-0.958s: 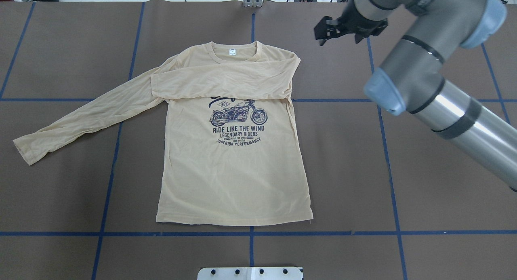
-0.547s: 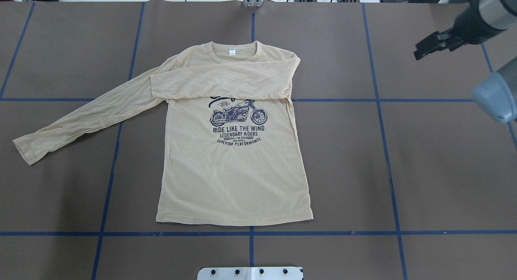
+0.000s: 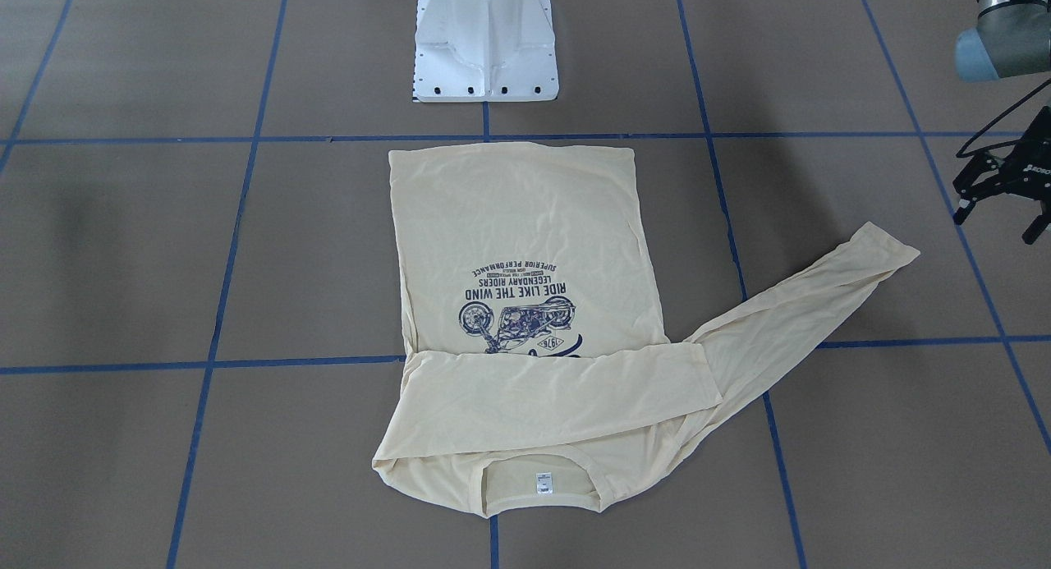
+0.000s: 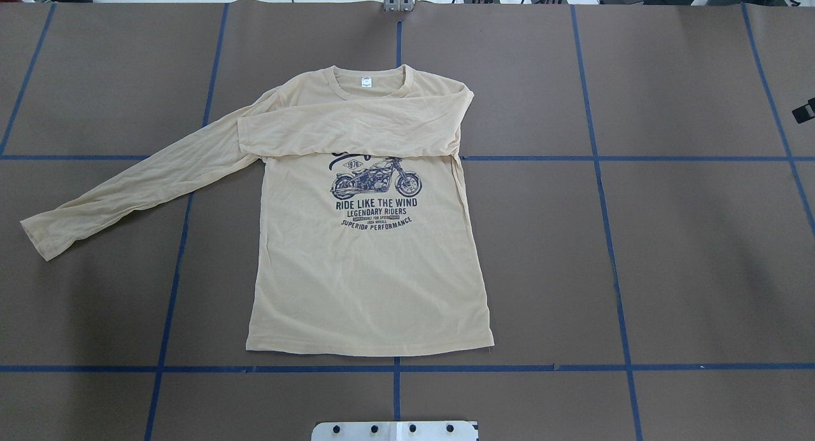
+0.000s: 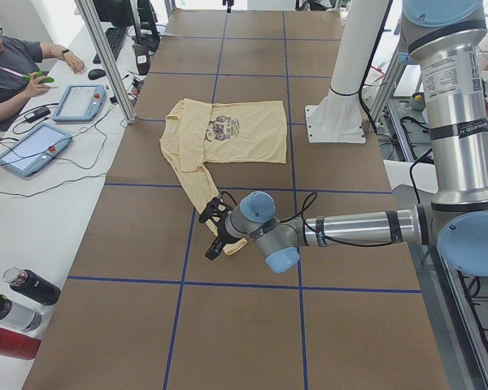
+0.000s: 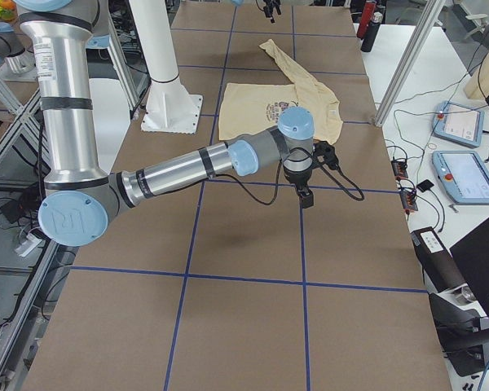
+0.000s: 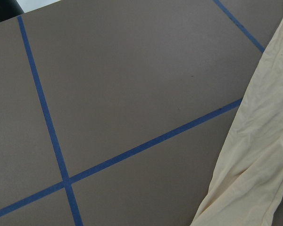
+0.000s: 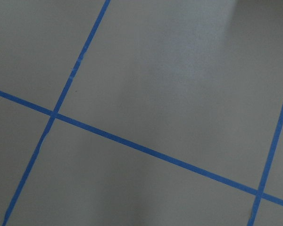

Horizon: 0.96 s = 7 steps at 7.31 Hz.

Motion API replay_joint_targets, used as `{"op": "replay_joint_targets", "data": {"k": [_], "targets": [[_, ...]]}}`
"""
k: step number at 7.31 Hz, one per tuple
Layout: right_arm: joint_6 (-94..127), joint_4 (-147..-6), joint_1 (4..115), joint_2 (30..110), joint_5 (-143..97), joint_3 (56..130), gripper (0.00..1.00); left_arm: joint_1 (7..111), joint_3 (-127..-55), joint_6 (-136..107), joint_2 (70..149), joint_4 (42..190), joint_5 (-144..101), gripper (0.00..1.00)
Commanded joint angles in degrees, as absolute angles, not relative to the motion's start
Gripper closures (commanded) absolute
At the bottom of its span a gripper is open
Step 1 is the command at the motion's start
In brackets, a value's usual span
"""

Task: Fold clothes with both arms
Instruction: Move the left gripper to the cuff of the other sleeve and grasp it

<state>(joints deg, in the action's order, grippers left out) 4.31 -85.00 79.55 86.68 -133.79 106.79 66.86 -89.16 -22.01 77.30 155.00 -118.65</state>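
The cream-yellow long-sleeved shirt (image 4: 369, 269) lies flat on the brown table, print side up, neck label at the far side. One sleeve (image 4: 350, 129) is folded across the chest. The other sleeve (image 4: 140, 186) stretches out to the overhead view's left. My left gripper (image 3: 993, 222) is open and empty, hovering just beyond that sleeve's cuff (image 3: 883, 253); it also shows in the exterior left view (image 5: 209, 234). The left wrist view shows the sleeve (image 7: 259, 155) at its right. Of my right gripper (image 4: 805, 112) only a black tip shows at the overhead view's right edge; it hangs over bare table (image 6: 314, 175), far from the shirt.
The white pedestal base (image 3: 486, 43) stands at the robot's side of the table, behind the shirt's hem. Blue tape lines (image 4: 598, 158) grid the brown table. An operator (image 5: 16, 65) with tablets sits beside the table's far edge; bottles (image 5: 16, 313) stand there too.
My right arm has swung away to the right, from above the table near the shirt's shoulder to the overhead view's edge. The shirt has not moved.
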Motion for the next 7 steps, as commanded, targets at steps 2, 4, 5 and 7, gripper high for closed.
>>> {"op": "replay_joint_targets", "data": {"k": [2,4,5,7], "targets": [[3.6,-84.9,80.0,87.0,-134.2,106.8,0.00,62.9,-85.9,-22.1,78.4,156.9,-118.2,0.13],[3.6,-84.9,80.0,87.1,-134.1,106.7,0.00,60.2,-83.5,-22.1,80.2,157.0,-118.2,0.13],[3.7,-85.0,80.0,87.4,-134.0,106.4,0.00,59.2,-82.3,-22.1,81.2,157.2,-118.2,0.14],[3.6,-84.9,80.8,90.4,-133.9,106.6,0.00,57.8,-80.6,-22.1,82.3,157.3,-118.2,0.21]]}}
